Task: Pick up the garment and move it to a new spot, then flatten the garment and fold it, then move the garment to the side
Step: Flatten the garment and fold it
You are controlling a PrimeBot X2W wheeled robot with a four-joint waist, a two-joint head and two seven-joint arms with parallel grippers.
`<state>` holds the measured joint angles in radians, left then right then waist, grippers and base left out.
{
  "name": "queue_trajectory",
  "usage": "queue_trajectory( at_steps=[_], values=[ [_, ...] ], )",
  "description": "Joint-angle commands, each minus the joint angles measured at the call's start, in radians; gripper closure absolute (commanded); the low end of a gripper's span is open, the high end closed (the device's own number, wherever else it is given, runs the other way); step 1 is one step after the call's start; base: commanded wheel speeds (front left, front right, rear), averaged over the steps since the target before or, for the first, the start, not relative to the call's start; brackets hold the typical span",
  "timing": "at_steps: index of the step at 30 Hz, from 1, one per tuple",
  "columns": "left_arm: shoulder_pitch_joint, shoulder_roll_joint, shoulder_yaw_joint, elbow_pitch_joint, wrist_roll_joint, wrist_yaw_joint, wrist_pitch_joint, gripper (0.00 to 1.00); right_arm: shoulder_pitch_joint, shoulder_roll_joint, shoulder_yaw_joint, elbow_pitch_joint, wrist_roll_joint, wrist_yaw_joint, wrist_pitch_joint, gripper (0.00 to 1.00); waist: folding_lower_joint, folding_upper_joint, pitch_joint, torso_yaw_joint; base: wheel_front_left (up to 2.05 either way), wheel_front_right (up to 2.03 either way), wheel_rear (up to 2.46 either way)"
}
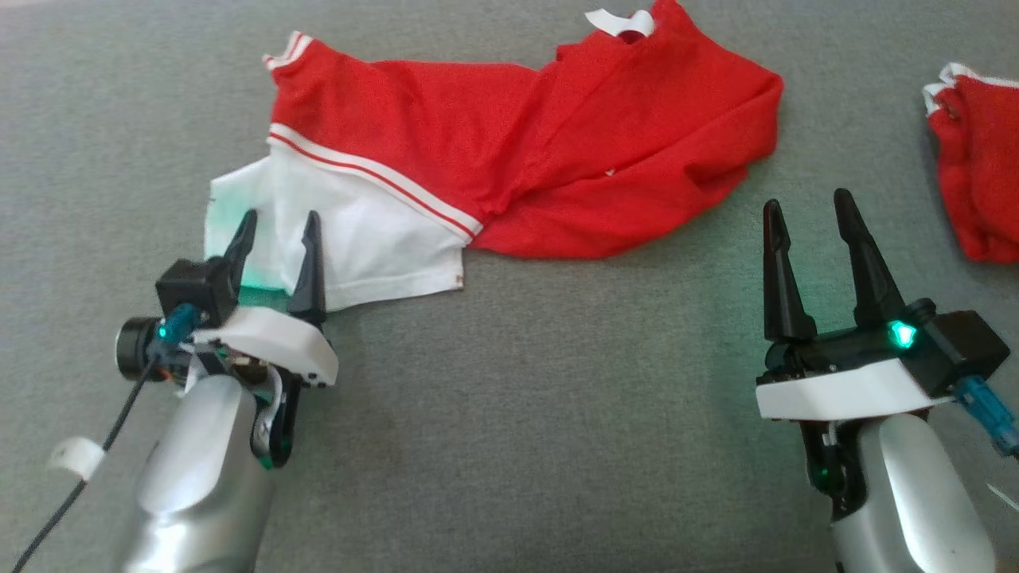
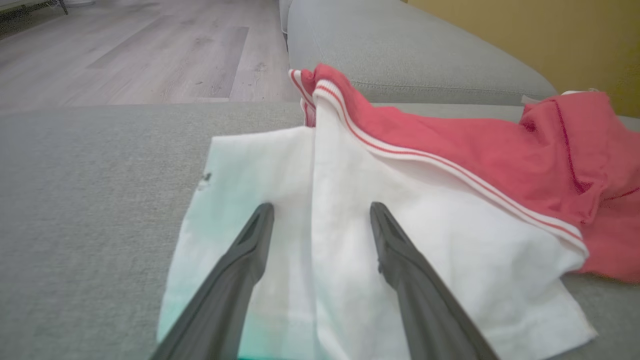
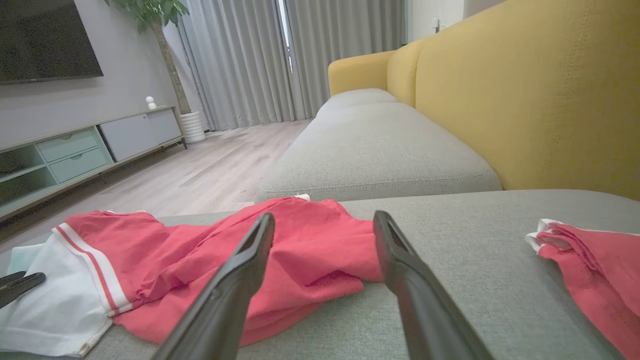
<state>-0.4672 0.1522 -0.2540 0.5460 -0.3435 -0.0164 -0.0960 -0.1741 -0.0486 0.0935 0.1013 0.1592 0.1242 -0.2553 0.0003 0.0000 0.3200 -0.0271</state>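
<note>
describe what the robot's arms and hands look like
Both arms have glossy silver forearms, white wrist plates and black housings. The left hand and right hand each carry two long, tapered dark fingers, a green light and a teal-plugged cable.

The second red garment [image 1: 979,159] runs off the right edge, the red-and-white garment [image 1: 517,151] gets clipped up top near its collar [image 1: 617,22], and that tiny mark [image 2: 205,179] is too small to read.

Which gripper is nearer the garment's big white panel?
Left. The left gripper sits open with its fingers over the white panel; the right gripper is open over bare cushion, off the garment's red end.
</note>
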Motion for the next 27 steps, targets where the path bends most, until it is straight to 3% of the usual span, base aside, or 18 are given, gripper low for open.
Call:
queue_trajectory(
  at_steps=[1, 7, 9, 18, 27],
  values=[
    [-0.035, 0.03, 0.04, -0.019, 0.006, 0.007, 0.0, 0.0, -0.024, -0.002, 0.025, -0.035, 0.009, 0.007, -0.006, 0.0, -0.0003, 0.0, 0.012, -0.013, 0.0, 0.0, 0.0],
    [-0.08, 0.028, 0.034, 0.044, -0.003, -0.004, 0.002, 0.0, -0.029, -0.002, 0.022, -0.035, 0.018, 0.007, -0.006, 0.0, -0.0003, 0.0, 0.018, -0.033, 0.0, 0.0, 0.0],
    [-0.082, 0.026, 0.03, 0.053, -0.007, -0.014, -0.01, 1.0, -0.028, -0.002, 0.022, -0.033, 0.019, 0.007, -0.006, 0.0, -0.0003, 0.0, 0.015, -0.036, 0.0, 0.0, 0.0],
    [-0.141, 0.018, 0.042, -0.014, -0.034, -0.053, -0.125, 1.0, -0.043, -0.002, 0.036, -0.022, 0.026, 0.007, -0.006, 0.0, -0.0003, 0.0, 0.0, -0.05, 0.0, 0.0, 0.0],
    [-0.432, 0.036, 0.036, -0.03, -0.051, -0.093, -0.141, 1.0, -0.068, -0.002, 0.063, -0.013, 0.048, 0.007, -0.006, 0.0, -0.0003, 0.0, -0.024, -0.087, 0.0, 0.0, 0.0]
  ],
)
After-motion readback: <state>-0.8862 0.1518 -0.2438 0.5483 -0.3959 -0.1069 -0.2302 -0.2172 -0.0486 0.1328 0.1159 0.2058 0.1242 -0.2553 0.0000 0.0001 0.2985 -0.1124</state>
